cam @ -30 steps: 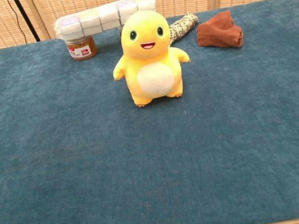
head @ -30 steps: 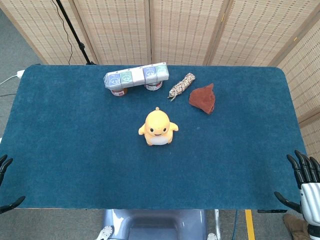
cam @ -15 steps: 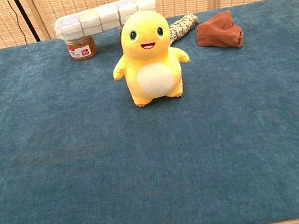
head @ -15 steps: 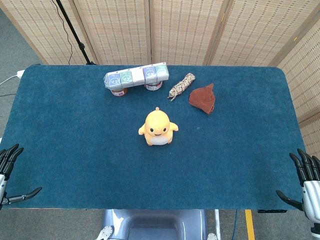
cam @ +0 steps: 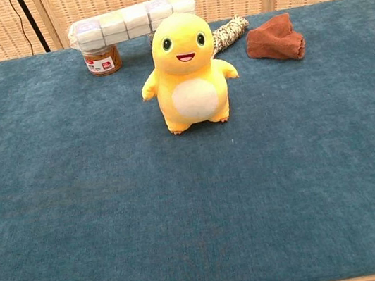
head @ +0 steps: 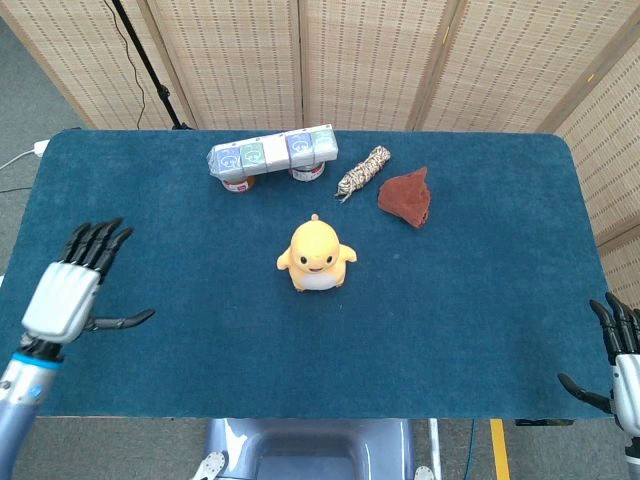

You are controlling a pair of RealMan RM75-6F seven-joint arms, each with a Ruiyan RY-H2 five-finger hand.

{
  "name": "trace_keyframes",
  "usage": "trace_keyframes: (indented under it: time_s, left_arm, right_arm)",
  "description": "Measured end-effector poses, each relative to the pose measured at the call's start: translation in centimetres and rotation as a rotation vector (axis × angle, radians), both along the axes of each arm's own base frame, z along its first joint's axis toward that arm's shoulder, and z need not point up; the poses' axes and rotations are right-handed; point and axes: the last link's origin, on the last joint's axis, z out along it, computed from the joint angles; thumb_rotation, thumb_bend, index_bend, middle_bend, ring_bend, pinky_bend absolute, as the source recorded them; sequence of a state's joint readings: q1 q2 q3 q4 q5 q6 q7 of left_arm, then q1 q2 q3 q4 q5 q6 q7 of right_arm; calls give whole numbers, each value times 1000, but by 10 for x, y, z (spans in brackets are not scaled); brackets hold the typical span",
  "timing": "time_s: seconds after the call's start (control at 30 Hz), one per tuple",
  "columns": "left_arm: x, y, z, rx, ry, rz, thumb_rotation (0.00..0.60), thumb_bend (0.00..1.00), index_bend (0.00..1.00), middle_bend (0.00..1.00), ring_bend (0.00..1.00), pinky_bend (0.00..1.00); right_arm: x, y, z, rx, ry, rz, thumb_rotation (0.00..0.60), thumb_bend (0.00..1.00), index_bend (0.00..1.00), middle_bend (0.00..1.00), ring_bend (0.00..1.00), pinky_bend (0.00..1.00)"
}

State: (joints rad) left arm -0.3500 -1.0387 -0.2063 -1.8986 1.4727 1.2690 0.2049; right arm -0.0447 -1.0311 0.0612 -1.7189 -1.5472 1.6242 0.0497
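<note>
A yellow plush duck point(head: 317, 256) point(cam: 189, 73) stands upright in the middle of the blue table point(head: 180, 330), facing the near edge. My left hand point(head: 75, 285) hovers over the table's left side, fingers spread and empty, well left of the duck. At the near right corner my right hand point(head: 620, 360) stays off the table edge, fingers apart, holding nothing. Neither hand shows in the chest view.
Behind the duck, a wrapped pack of small tubs point(head: 272, 152) point(cam: 131, 18) lies across two jars point(cam: 103, 60). Right of it lie a patterned rope bundle point(head: 363, 172) point(cam: 229, 33) and a crumpled rust-brown cloth point(head: 406, 197) point(cam: 274, 38). Woven screens stand behind the table.
My left hand has risen from below the near left corner and moved up over the table's left side. The right hand has sunk slightly lower at the right edge. The objects have not moved.
</note>
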Motion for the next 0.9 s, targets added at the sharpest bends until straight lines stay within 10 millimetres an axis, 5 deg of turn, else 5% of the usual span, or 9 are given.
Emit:
trace_keyframes:
  time_s: [0.23,0.43,0.9]
  left_arm:
    - [93,72,-46,-80,24,-117,120,0,0,0,0,0]
    - [148,99,-84,-152,16,-183,117,0,0,0,0,0]
    - [184,139,-149,-219,84,-171,89,0,0,0,0,0]
  right_arm:
    - [-6,-5,4,-5,-18,-27,600,0,0,0,0,0]
    - [-9,-10,8,-13,-25,-40,600,0,0,0,0,0]
    - [-20,-15,12,-19,-39,-90,600,0,0,0,0,0]
